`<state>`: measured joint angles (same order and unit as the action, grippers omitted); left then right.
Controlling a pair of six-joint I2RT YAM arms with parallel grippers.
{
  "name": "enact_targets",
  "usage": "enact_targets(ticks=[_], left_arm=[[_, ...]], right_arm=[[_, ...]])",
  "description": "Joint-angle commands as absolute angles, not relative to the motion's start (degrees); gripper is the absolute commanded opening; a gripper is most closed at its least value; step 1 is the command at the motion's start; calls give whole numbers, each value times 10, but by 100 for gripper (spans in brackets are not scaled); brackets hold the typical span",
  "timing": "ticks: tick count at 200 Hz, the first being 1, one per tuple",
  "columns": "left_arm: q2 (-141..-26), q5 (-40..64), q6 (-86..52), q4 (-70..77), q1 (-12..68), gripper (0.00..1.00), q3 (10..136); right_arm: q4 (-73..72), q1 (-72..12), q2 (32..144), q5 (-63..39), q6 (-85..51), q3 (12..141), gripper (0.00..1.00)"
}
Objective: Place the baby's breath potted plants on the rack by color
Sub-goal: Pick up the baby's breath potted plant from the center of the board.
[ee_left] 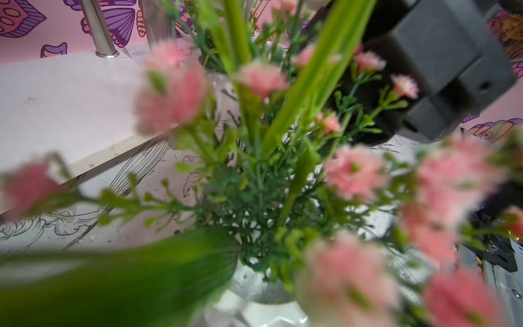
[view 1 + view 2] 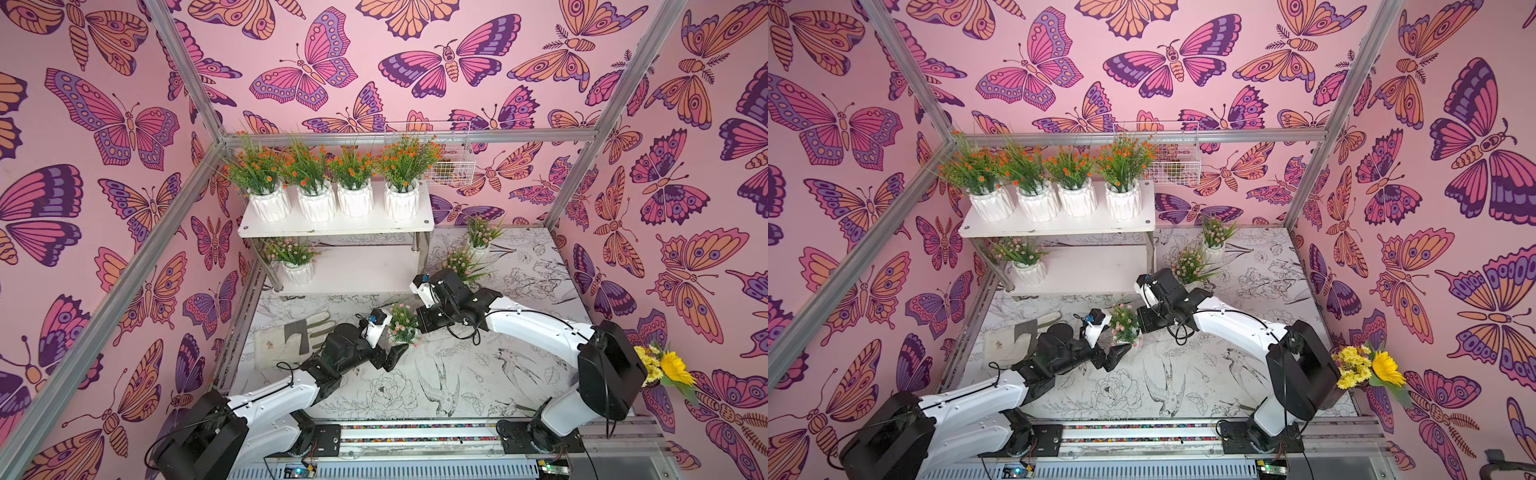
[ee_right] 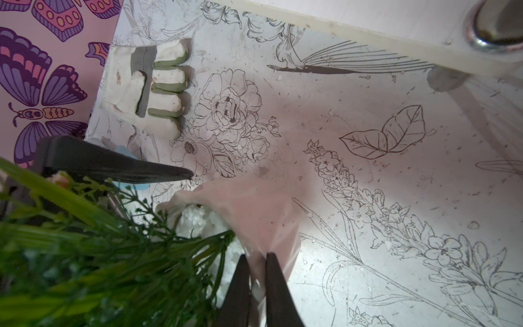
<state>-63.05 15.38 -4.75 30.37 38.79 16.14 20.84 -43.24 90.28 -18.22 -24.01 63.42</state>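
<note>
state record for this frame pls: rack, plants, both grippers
rack top tier: four orange plants in a row
lower tier: shelved pink plant, left end
table: two loose pink plants right of rack; glove
right gripper: shut on rim of centre pink plant
left gripper: open, fingers around that pot
left to shelve: three pink
</note>
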Motion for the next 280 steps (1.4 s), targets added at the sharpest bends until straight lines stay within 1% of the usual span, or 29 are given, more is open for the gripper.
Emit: enact_targets(ticks=[1, 150, 177, 210, 234, 250, 261, 272, 280], left_arm=[[-643, 172, -38, 317, 392, 99, 175], [-661, 166, -38, 336, 395, 99, 183], [-661, 162, -38, 337, 395, 98, 183], [-660, 156, -41, 341, 395, 92, 180], [-660, 156, -43, 345, 395, 81, 177], [-661, 152, -45, 346, 395, 78, 178], [-663, 152, -46, 347, 395, 74, 178], [-668, 147, -51, 349, 395, 71, 181], [-673, 142, -55, 350, 395, 66, 183]], right_arm=[[193, -438, 882, -205, -245, 644, 0], [176, -461, 888, -237, -258, 642, 0], [176, -461, 888, -236, -259, 642, 0], [173, -464, 888, -238, -258, 637, 0], [171, -465, 889, -237, -257, 632, 0], [167, -465, 889, -236, -258, 628, 0], [165, -465, 891, -236, -258, 625, 0], [162, -465, 892, -233, -258, 624, 1], [159, -465, 892, -233, -259, 621, 3]])
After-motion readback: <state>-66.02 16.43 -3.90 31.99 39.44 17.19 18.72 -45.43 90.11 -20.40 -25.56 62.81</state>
